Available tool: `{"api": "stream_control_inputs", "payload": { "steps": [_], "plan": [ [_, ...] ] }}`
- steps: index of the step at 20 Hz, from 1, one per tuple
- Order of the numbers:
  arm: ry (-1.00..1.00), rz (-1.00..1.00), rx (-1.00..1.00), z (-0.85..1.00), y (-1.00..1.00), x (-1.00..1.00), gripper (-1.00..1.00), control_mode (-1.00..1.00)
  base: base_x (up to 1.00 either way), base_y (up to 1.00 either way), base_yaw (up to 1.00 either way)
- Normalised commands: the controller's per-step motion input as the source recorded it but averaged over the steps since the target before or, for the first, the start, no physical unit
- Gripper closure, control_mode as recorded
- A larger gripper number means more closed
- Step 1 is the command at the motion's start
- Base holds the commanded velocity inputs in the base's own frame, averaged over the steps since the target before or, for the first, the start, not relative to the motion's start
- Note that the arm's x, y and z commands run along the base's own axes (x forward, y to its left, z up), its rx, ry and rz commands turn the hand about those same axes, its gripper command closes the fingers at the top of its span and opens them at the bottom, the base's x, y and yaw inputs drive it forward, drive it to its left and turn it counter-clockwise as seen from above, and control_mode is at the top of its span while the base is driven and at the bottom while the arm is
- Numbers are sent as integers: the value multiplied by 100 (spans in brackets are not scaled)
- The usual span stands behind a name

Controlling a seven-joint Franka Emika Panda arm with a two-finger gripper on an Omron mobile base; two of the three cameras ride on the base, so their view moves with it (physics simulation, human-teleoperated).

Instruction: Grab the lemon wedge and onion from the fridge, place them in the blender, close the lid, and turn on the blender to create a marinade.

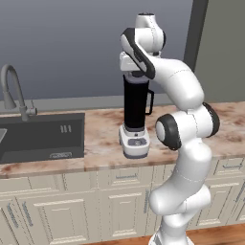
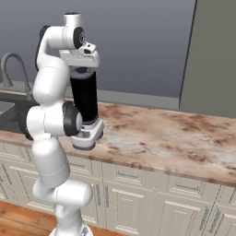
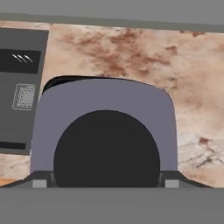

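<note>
The one gripper (image 3: 105,183) hangs straight above the one blender (image 1: 136,119), its two finger tips (image 3: 40,181) set wide apart at either side of the jug's top and closed on the dark round knob of the lid. In the hand view a grey rounded cap with a dark round centre sits between the tips; whether the lid is seated on the jug I cannot tell for sure. In the left base view the hand sits right on top of the black jug, whose single side handle points toward 3 o'clock. The jug stands upright on its white base, with the grey button panel facing the front edge of the tabletop (image 1: 100,139).

One dark sink (image 1: 40,136) is let into the tabletop at 9 o'clock from the blender, well apart from it, with one grey curved faucet (image 1: 12,91) behind it at about 10 o'clock. A row of pale cabinet doors (image 1: 62,210) runs beneath the tabletop.
</note>
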Motion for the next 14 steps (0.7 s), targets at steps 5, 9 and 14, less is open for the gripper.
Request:
{"api": "stream_control_inputs", "payload": {
  "steps": [5,9,14],
  "plan": [
    [2,0,-2,-44,0,-5,100,-100,0,0,0],
    [-3,0,0,-13,0,0,100,-100,0,0,0],
    [0,0,0,0,0,0,-100,-100,0,0,0]
  ]
}}
